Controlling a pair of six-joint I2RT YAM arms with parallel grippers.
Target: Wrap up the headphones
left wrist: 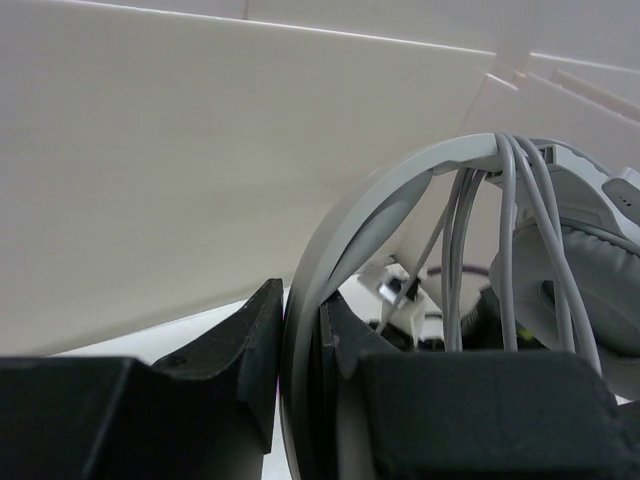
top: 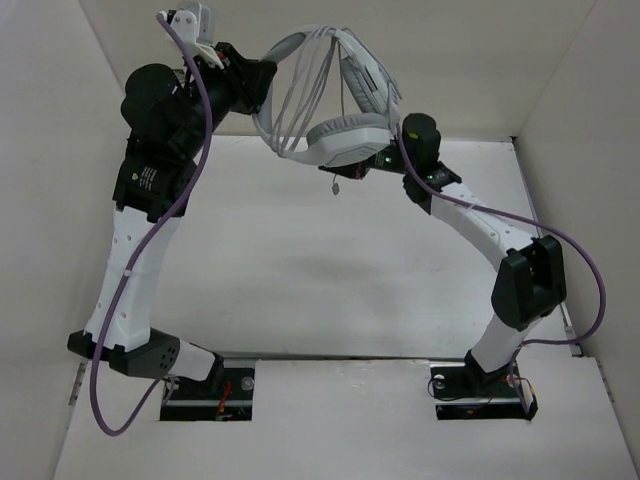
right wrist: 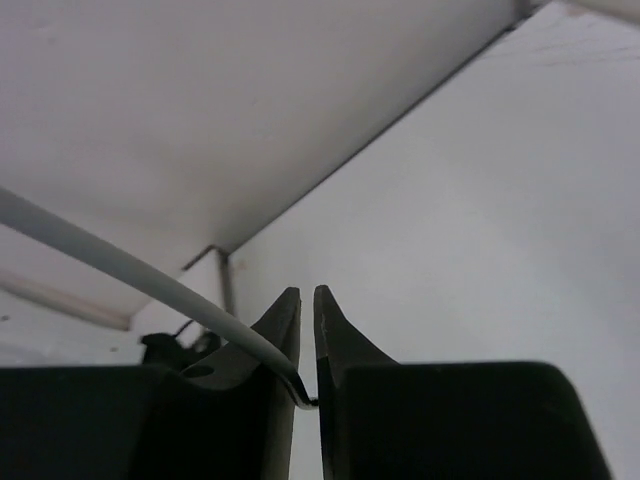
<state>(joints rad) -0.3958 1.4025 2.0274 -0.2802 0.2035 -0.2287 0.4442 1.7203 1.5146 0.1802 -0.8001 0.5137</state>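
White table (top: 300,290), white walls (top: 470,60) all round. Left tool (left wrist: 300,310) clamped tight on headphones (top: 345,140), high above far edge. Right tool (right wrist: 307,295) open just a crack, cord (right wrist: 130,270) in gap; can't tell if pinched.

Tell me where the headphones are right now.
Top view: the headphones hang in the air above the far middle of the table. The left hand clamps the headband, and the cord runs between the right hand's fingers.

My left arm (top: 130,270) and right arm (top: 478,222) wear white shells with black joint housings; a purple cable (top: 97,390) trails each. My fingers (right wrist: 250,420) are matte black, tapering wedges.
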